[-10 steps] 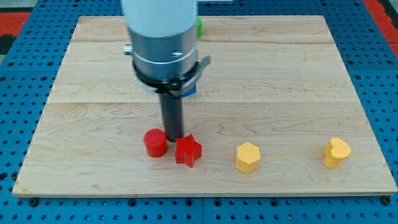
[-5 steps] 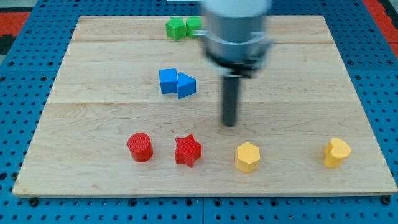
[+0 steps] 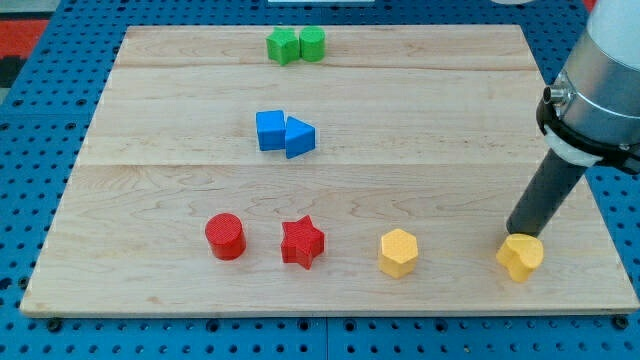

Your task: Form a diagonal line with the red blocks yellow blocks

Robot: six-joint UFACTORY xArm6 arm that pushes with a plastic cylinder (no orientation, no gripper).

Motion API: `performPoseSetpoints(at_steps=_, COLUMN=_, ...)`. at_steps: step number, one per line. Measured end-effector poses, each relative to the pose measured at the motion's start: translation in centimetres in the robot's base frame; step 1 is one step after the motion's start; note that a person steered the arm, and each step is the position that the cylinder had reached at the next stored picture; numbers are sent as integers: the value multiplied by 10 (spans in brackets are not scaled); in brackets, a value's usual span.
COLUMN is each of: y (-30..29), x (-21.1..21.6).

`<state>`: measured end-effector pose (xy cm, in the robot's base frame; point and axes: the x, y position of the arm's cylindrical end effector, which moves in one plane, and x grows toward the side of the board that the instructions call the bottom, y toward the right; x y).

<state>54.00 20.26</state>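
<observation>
My tip (image 3: 518, 233) rests at the view's right, touching the upper edge of the yellow heart block (image 3: 520, 257). A yellow hexagon block (image 3: 398, 252) lies to its left. A red star block (image 3: 302, 242) and a red cylinder block (image 3: 226, 237) lie further left. These blocks sit in a near-level row along the view's bottom of the wooden board (image 3: 150, 180).
A blue cube (image 3: 270, 130) and a blue triangle block (image 3: 299, 137) touch each other at the board's upper middle. Two green blocks (image 3: 297, 45) sit together at the view's top edge. The arm's grey body (image 3: 600, 85) hangs over the board's right edge.
My tip moved from beside the red blocks across to the view's right. The red cylinder shifted left. The yellow heart moved slightly left and down.
</observation>
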Motion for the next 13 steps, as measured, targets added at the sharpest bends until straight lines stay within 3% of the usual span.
performPoseSetpoints(at_steps=1, y=15, x=-10)
performPoseSetpoints(at_steps=4, y=33, x=21)
performPoseSetpoints(at_steps=6, y=-5, x=21)
performPoseSetpoints(at_steps=7, y=53, x=13)
performPoseSetpoints(at_steps=9, y=76, x=-9)
performPoseSetpoints(at_steps=10, y=30, x=-42)
performPoseSetpoints(at_steps=11, y=-72, x=-72)
performPoseSetpoints(at_steps=13, y=-141, x=-76)
